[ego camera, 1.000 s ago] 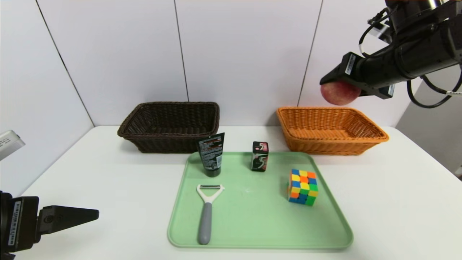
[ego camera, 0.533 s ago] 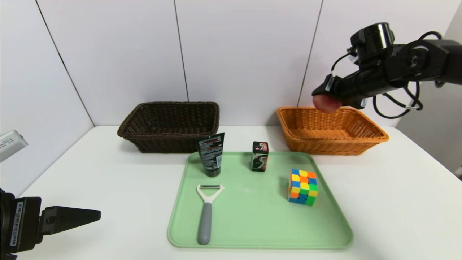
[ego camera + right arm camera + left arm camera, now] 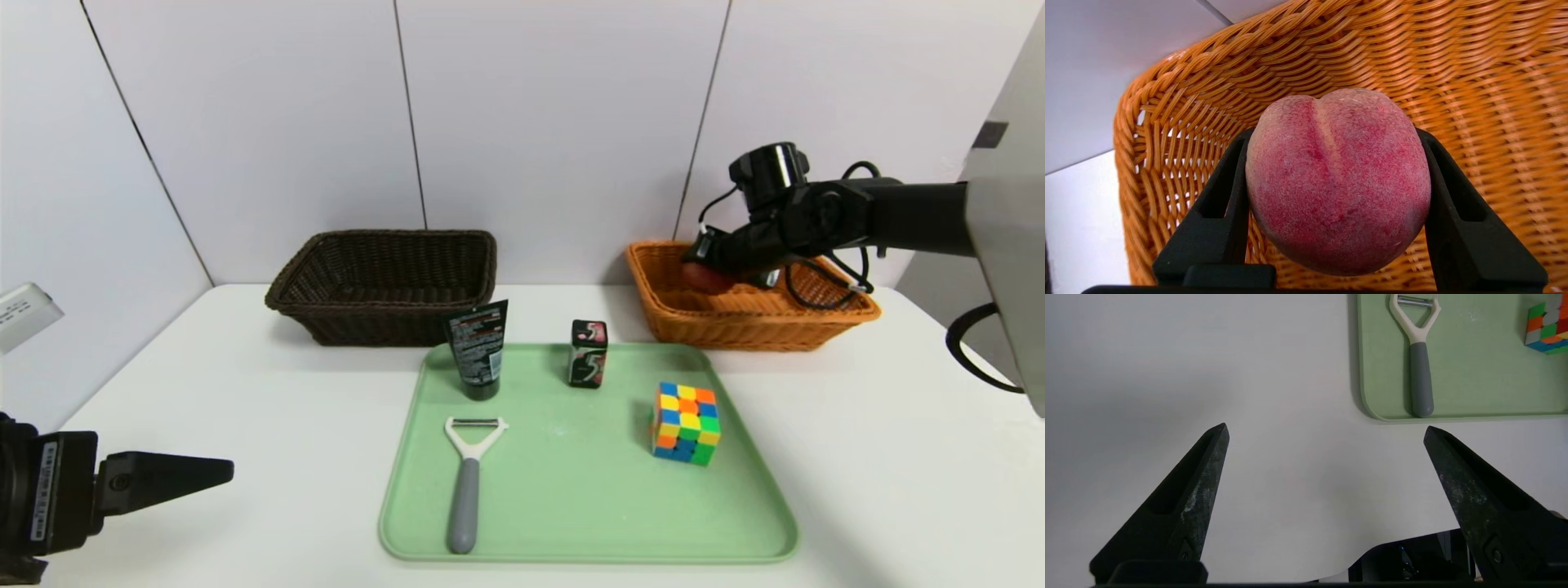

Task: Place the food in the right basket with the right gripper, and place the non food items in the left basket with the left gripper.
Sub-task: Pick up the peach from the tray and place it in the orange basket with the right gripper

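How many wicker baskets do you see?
2: the dark brown wicker basket behind the tray's left part, and the orange wicker basket under the right end effector, at the table's back right.

The right hand (image 3: pixel 1338 163) holds a round, fuzzy red-pink peach (image 3: pixel 1339 183) with a pale crease, one black finger pressed against each side. Behind the fruit is the rectangular orange-tan wicker basket (image 3: pixel 1131 122), its braided rim curving round one corner, with small gaps in the weave. Outside the rim show a plain pale wall (image 3: pixel 1098 73) with a dark seam and a white surface (image 3: pixel 1086 220).
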You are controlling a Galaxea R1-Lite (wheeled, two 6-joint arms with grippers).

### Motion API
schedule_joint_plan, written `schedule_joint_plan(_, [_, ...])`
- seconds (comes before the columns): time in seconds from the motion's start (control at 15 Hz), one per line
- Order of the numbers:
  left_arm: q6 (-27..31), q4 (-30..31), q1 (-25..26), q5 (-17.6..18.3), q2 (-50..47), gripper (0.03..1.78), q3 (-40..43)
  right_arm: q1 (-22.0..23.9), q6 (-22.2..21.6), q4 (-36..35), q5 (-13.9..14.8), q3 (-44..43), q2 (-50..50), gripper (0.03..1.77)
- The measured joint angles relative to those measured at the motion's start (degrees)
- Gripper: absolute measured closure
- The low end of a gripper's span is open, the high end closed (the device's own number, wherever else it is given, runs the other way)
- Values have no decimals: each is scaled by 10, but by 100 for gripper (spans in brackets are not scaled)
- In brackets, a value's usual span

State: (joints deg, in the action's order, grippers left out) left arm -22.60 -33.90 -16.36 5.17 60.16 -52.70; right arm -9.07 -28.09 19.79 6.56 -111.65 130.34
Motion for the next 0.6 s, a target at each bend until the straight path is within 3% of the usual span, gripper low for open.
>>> schedule_joint_plan(0.2, [1,11,0,1,7,12,5,1,11,-4,12,-1,15,66])
schedule_joint_plan(0.6, [0,12,0,1,13,12,5,1,13,-5,12,0,15,37])
